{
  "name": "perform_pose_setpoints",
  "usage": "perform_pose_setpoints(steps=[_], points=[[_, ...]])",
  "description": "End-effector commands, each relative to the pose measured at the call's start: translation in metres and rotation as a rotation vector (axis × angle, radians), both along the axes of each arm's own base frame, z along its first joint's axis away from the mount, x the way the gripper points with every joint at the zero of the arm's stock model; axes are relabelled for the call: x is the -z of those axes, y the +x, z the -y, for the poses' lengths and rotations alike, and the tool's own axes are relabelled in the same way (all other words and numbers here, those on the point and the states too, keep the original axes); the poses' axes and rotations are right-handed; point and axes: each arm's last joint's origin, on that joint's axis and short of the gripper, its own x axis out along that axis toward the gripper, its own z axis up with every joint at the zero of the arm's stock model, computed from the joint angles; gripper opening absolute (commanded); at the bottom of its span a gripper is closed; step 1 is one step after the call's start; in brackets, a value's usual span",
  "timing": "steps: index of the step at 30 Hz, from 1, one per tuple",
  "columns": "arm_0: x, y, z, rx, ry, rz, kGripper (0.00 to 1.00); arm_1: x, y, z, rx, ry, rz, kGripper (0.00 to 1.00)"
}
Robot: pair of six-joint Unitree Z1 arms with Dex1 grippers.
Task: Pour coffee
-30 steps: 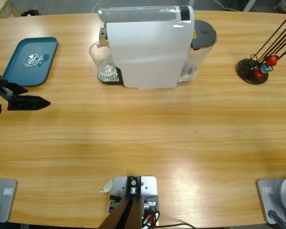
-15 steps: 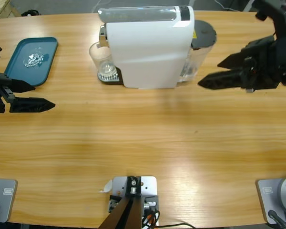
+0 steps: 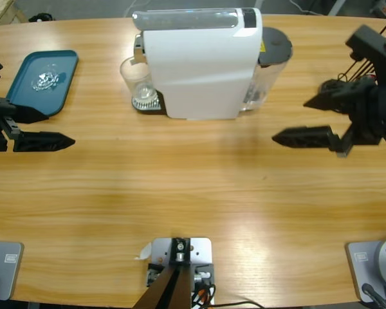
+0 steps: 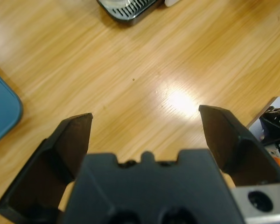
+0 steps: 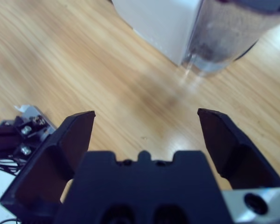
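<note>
- Worktop (image 3: 180, 187): long wooden slab, warm honey tone, straight lengthwise grain, glossy finish with a bright glare patch.
- Coffee machine (image 3: 199, 61): boxy white plastic body, smooth and glossy, with a glossy silver-grey top bar ending in a black band; it stands at the middle of the worktop's far edge.
- Water tank (image 3: 270, 67): clear ribbed cylinder with a dark grey round lid, set against the machine's right flank.
- Glass cup (image 3: 136, 80): clear, straight-walled tumbler, upright on the machine's dark slotted drip tray (image 3: 147, 103), under the spout at the machine's left end.
- Tray (image 3: 42, 80): teal plastic, rectangular with rounded corners and a raised rim, near the far-left corner of the worktop; a small crumpled silvery foil piece (image 3: 46, 80) lies in it.
- Capsule stand (image 3: 341, 96): round black base with thin dark wire rods fanning upward, at the far-right corner; red and blue capsules (image 3: 359, 90) sit on it.
- Left claw (image 3: 48, 127): black, wedge-shaped jaws spread wide apart, holding nothing, over bare wood at the left edge, just in front of the tray.
- Right claw (image 3: 302, 122): black jaws likewise released and spread, holding nothing, over the worktop's right part, pointing toward the water tank.
</note>
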Motion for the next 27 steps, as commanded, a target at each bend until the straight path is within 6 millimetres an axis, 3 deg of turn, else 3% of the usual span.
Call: perform_pose_setpoints(steps=[1,7,16,27], points=[[0.003,0.018,0.014,0.074,-0.061,0.124,1.0,0.0,-0.032,0.026,-0.018,0.025,0.038,1.0],[0.014,0.034,0.025,0.145,-0.037,0.159,1.0,-0.007,-0.052,0.043,-0.019,0.071,0.091,1.0],[0.019,0.021,0.019,0.215,-0.033,0.163,1.0,0.003,-0.044,0.038,-0.006,0.045,0.103,1.0],[0.024,0.022,0.023,0.281,-0.048,0.151,1.0,0.006,-0.047,0.042,0.015,0.044,0.13,1.0]])
